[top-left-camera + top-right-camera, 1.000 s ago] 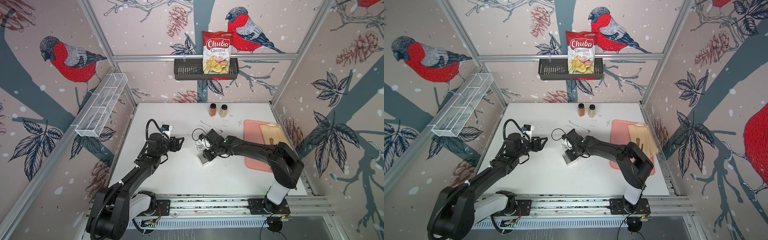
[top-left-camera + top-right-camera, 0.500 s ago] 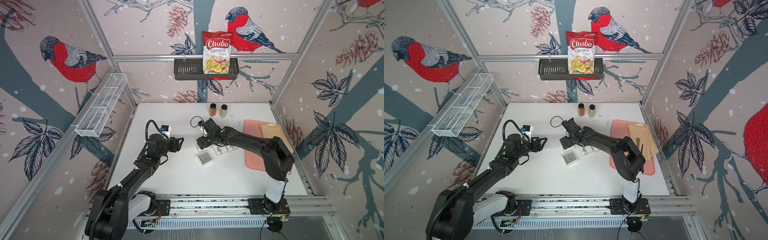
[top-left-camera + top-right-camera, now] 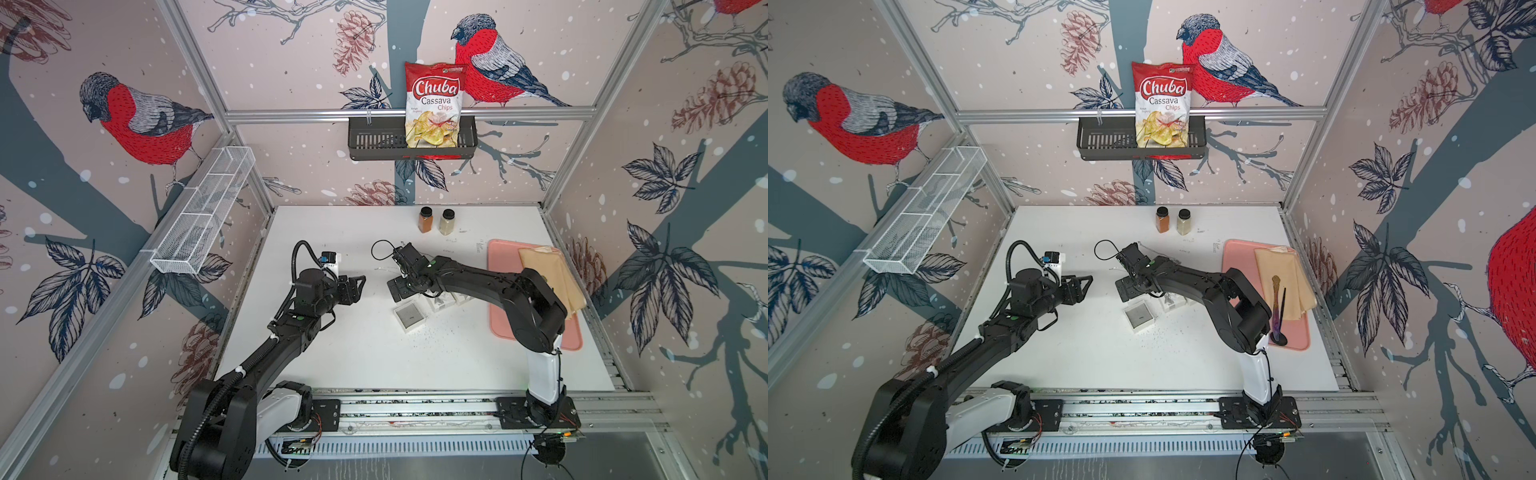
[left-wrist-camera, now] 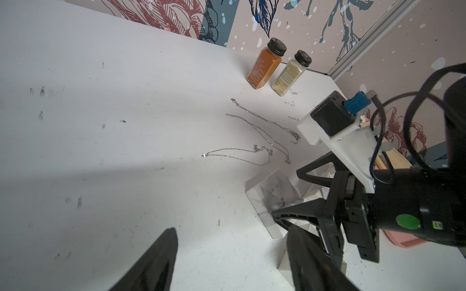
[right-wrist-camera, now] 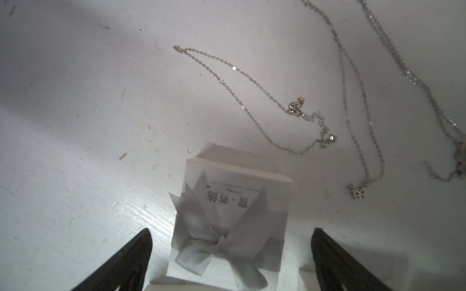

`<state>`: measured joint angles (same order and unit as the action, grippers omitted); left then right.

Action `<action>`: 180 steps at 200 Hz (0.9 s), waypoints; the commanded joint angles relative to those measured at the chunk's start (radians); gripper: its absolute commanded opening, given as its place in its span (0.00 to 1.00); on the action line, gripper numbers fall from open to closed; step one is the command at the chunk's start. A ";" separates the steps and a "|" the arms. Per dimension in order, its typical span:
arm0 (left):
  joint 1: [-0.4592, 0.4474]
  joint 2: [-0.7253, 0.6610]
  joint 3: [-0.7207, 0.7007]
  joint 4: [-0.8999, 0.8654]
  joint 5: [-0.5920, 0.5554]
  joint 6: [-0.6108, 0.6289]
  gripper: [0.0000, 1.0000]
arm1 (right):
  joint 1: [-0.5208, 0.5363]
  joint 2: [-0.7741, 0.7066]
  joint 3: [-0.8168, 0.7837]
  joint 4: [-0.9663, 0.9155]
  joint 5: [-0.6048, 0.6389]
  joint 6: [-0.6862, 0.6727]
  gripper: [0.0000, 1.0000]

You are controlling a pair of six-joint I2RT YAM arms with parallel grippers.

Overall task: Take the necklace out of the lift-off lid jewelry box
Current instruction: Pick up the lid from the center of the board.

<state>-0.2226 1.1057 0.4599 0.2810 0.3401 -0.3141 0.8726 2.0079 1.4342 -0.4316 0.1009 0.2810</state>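
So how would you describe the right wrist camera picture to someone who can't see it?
A small white box tied with a grey bow sits on a white table, framed by the wide-open black fingers of the right gripper. Beyond it, thin silver necklaces lie loose on the table.

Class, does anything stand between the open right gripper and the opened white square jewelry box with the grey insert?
Nothing visible does. The right gripper hovers over the white lid with the grey ribbon bow, beside the opened white jewelry box, whose grey insert lies uncovered.
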 commanded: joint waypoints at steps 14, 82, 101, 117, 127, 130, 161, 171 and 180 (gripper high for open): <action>0.001 0.004 -0.004 0.035 0.003 0.010 0.73 | 0.006 0.026 0.012 -0.012 0.015 0.032 0.97; 0.000 0.006 -0.004 0.033 -0.001 0.015 0.73 | 0.006 0.054 0.017 -0.007 -0.001 0.038 0.95; 0.001 0.008 -0.003 0.034 -0.001 0.015 0.73 | 0.005 0.056 0.019 -0.010 -0.015 0.036 0.92; 0.001 0.012 -0.004 0.032 -0.001 0.019 0.73 | 0.005 0.064 0.023 -0.019 -0.013 0.036 0.90; 0.000 0.014 -0.003 0.032 0.000 0.020 0.73 | 0.004 0.070 0.026 -0.026 -0.011 0.035 0.90; 0.000 0.014 -0.004 0.031 0.000 0.020 0.73 | 0.005 0.071 0.026 -0.028 -0.009 0.035 0.89; 0.002 0.017 -0.007 0.030 0.000 0.023 0.73 | 0.005 0.079 0.029 -0.036 -0.003 0.032 0.89; 0.000 0.019 -0.007 0.030 0.000 0.025 0.73 | 0.005 0.080 0.030 -0.039 -0.002 0.033 0.88; 0.001 0.019 -0.007 0.030 0.000 0.026 0.73 | 0.003 0.077 0.028 -0.038 0.004 0.031 0.86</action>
<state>-0.2226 1.1225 0.4568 0.2810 0.3397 -0.2970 0.8764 2.0834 1.4574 -0.4519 0.0948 0.3130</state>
